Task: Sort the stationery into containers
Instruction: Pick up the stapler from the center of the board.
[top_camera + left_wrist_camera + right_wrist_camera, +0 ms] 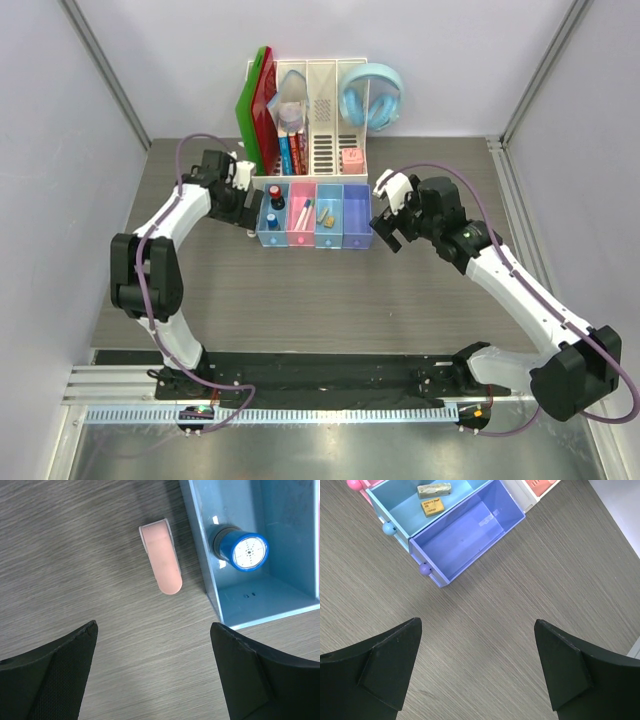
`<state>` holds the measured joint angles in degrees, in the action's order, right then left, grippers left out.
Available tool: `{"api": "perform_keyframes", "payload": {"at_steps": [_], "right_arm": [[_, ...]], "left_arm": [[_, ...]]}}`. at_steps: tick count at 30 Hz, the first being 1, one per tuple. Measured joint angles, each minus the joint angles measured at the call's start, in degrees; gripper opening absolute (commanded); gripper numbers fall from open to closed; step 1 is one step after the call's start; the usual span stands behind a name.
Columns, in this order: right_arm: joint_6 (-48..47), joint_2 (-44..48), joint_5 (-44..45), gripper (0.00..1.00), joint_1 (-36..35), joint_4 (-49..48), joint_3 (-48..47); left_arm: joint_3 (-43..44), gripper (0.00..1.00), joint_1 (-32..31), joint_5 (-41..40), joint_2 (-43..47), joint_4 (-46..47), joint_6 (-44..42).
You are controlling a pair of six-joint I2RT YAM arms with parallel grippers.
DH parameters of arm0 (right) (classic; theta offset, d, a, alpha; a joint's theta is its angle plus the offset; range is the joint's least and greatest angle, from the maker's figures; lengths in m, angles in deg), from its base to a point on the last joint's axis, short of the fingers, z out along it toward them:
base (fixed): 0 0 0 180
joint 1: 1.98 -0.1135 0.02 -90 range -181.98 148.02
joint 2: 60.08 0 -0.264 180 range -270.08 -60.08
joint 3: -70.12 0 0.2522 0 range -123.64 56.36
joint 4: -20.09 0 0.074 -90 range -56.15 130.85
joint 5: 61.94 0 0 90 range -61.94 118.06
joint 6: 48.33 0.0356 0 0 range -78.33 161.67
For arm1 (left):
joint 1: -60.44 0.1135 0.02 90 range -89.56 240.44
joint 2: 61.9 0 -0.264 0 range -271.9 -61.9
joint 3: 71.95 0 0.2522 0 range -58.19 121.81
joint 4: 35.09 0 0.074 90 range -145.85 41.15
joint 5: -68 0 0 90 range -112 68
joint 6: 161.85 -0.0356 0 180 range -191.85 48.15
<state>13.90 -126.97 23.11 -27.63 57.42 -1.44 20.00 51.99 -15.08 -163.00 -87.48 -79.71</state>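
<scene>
The joined trays (357, 236) stand at the table's back middle. The left light blue tray (212, 587) holds a black red-topped stamp (275, 193) and a blue-topped round piece (247, 552). The pink tray (301, 232) holds markers (304, 212). The second light blue tray (400, 510) holds two tan erasers (433, 490). The purple-blue tray (465, 535) holds nothing. A pink clip (161, 557) lies on the table just left of the left tray. My left gripper (154, 630) is open and empty above the table near the clip. My right gripper (477, 630) is open and empty, right of the purple-blue tray.
A tall white file organizer (322, 135) with books and red-green folders (258, 100) stands behind the trays. Light blue headphones (372, 97) hang at its right end. White walls close in the table on three sides.
</scene>
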Motion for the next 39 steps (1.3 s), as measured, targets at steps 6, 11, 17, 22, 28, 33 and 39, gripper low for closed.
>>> {"api": "perform_keyframes", "payload": {"at_steps": [6,11,17,22,28,33,39], "right_arm": [[0.81,-0.26,-0.35,1.0,0.26,0.0,-0.28],[0.98,-0.26,-0.35,1.0,0.26,0.0,-0.28],[1.05,-0.24,-0.59,1.0,0.28,0.0,-0.28],[1.14,-0.24,-0.72,1.0,0.28,0.0,-0.28],[1.2,-0.2,-0.72,1.0,0.28,0.0,-0.28],[1.2,0.24,-0.72,1.0,0.28,0.02,-0.28],[1.2,0.7,-0.7,1.0,0.26,0.0,-0.28]], "left_arm": [[0.52,0.94,0.33,2.93,-2.16,1.27,0.44],[1.55,0.95,0.5,3.56,-5.77,1.75,0.59],[3.41,0.95,0.59,2.25,-9.68,2.25,1.05],[5.46,0.87,0.66,1.66,-12.0,2.58,1.49],[7.67,0.62,0.63,1.68,-13.25,3.28,1.79],[7.93,0.54,0.63,2.29,-13.51,3.23,1.68],[7.93,0.49,0.63,4.24,-13.51,2.82,1.64]]}}
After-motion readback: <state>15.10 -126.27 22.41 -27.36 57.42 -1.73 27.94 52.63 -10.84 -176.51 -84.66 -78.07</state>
